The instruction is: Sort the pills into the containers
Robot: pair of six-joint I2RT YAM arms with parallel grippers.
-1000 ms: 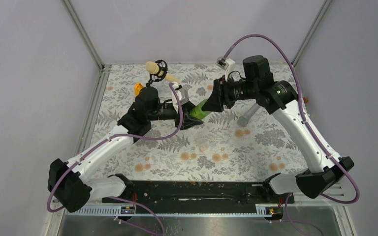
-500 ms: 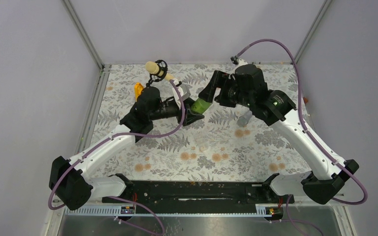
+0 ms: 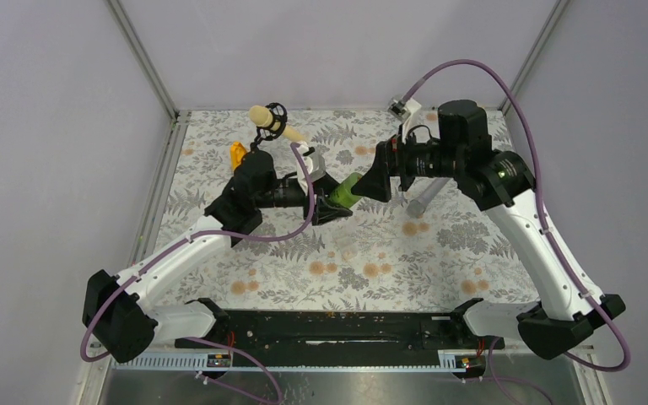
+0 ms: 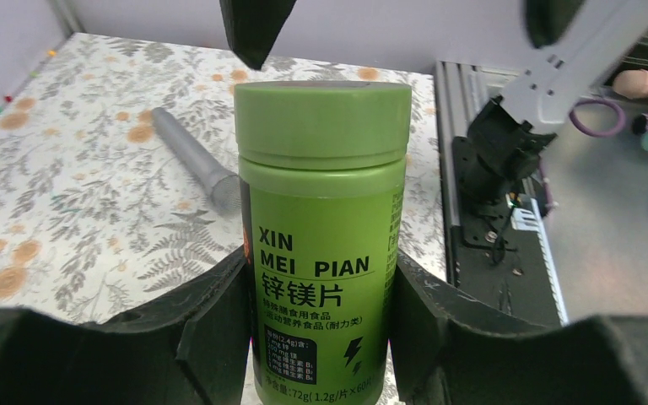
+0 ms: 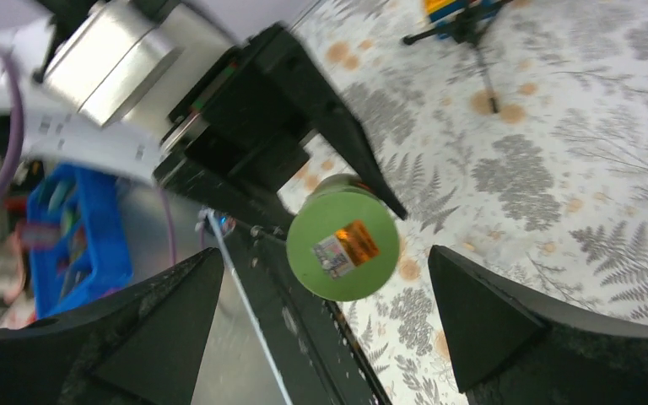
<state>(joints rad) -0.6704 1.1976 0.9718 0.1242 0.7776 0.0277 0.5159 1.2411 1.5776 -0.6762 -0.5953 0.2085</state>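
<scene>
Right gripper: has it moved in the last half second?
Yes. The right gripper drew back rightward in the top view, toward the grey tube, jaws open facing the green bottle.

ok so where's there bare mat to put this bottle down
Barest: the near-right mat, bordered by the grey cylinder, the right arm and the black base rail. Crowded: mid-mat, where the left gripper holds the green bottle before the open right gripper.

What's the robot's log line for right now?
left gripper: shut on green bottle | right gripper: open, facing cap | cap: on
</scene>
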